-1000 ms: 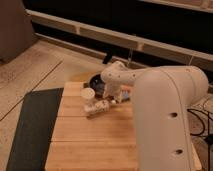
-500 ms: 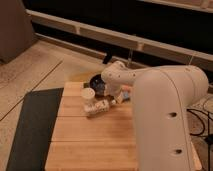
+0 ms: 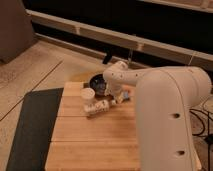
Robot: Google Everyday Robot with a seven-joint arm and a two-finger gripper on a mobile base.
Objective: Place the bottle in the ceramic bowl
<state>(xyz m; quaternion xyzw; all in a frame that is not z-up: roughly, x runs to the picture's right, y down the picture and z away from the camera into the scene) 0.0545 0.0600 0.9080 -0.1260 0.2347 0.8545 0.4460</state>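
Nearest to me the arm (image 3: 170, 115) fills the right of the view, its white shell blocking much of the wooden counter (image 3: 90, 145), with a dark mat (image 3: 30, 125) on the floor along the counter's left side. Past the bare planks the bottle (image 3: 97, 107) lies on its side on the counter, its cap end pointing right, towards the gripper (image 3: 118, 100). The gripper hangs low at that end, just beside the cap, under the rounded wrist. Its fingers are spread wide and I see nothing held between them. Whether a finger is touching the cap I cannot tell from here. A cup (image 3: 87, 94) stands upright just behind the bottle, close enough that I would mind it on the lift. A flat blue-grey thing (image 3: 128, 94) lies to the right of the gripper. Behind the cup sits the bowl (image 3: 97, 82), dark and glossy, partly hidden by the wrist, near the bottle but apart from it. Over the last second the gripper has turned slightly; bottle and cup sit exactly where they were, and the fingers have stayed as wide. I read that as a small adjustment before the grasp, so the bottle is not yet picked up and the whole carry to the bowl remains. The next move, I judge, is to close on the bottle without nudging it into the cup.
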